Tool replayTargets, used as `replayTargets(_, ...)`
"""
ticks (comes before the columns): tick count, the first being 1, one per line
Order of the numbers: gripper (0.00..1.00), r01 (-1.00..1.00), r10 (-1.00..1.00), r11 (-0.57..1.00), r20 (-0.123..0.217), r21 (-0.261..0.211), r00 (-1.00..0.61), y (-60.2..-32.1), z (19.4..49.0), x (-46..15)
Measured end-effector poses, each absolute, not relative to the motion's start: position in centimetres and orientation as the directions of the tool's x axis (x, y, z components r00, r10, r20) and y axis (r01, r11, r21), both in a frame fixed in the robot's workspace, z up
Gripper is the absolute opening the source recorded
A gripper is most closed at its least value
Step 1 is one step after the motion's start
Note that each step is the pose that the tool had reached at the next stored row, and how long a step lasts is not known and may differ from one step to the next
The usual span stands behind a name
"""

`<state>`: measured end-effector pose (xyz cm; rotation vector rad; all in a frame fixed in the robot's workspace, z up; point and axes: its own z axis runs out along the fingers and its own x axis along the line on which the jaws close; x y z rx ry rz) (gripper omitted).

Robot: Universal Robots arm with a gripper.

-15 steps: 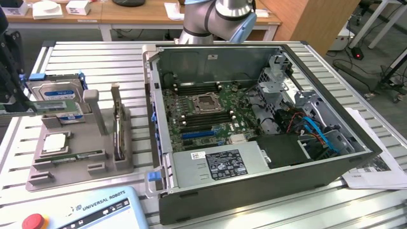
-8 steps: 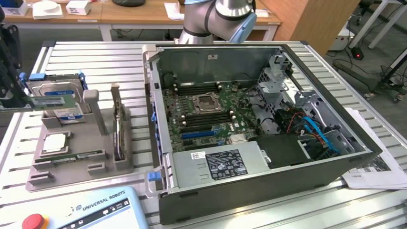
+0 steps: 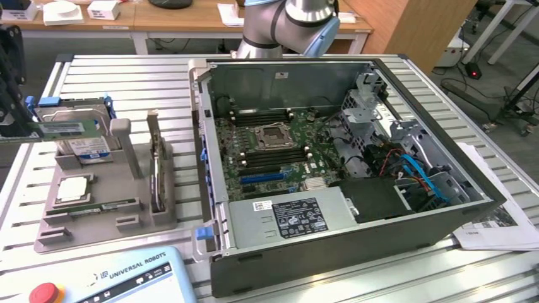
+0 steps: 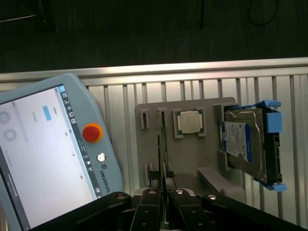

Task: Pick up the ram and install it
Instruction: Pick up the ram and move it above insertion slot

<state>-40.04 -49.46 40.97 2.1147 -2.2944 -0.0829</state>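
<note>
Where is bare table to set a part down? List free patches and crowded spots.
Free: the slats between the gray fixture and the table's far edge; the bare strip on the exterior view's right of the case. Crowded: the narrow gap between fixture and case, and the near edge by the pendant.

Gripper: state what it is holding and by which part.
The ram, pinched across its flat faces between the fingers; where along its length cannot be told.

Ram (image 3: 63,128): two. Processor chip (image 4: 189,121): one. Hard drive (image 4: 243,139): one. Pendant (image 4: 48,154): one. Case (image 3: 337,252): one.
</note>
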Motion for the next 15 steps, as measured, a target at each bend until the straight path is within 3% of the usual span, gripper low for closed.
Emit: replayTargets(15, 0.13, -0.995, -0.996, 0.088, -0.009, 0.052, -0.088, -48.57, 41.77, -40.04)
